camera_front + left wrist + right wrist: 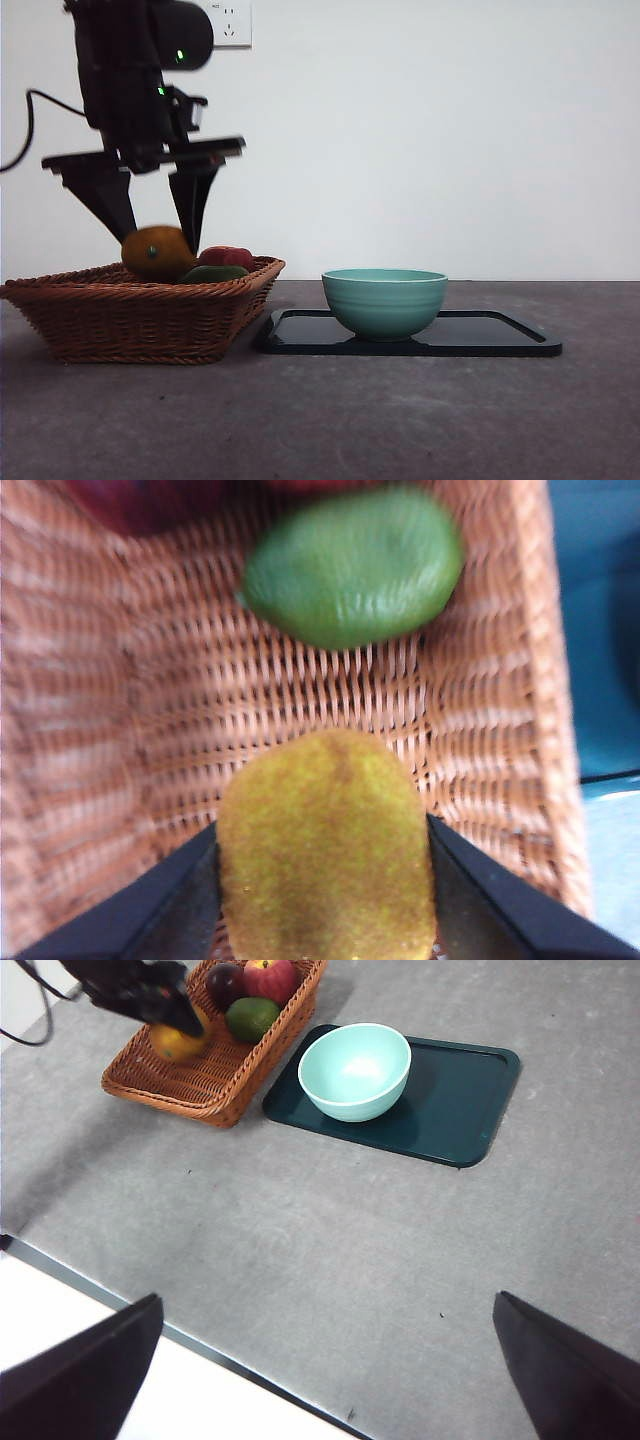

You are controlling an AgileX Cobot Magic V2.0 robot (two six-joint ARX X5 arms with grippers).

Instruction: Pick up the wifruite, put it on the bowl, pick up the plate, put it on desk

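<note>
A woven wicker basket (130, 320) holds a green fruit (352, 568), a red fruit (270, 977) and a dark purple fruit (226, 980). Just beside the basket lies a dark rectangular tray (470, 1095). A white wall socket (232, 22) sits behind.

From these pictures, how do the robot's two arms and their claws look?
Both are black. The left claw has two wedge-shaped fingers tapering downward beneath a flat crossbar; its bulky body carries small green lights, and a black cable trails off to the side. The right claw shows only two dark, plain, unmarked jaw tips.
</note>
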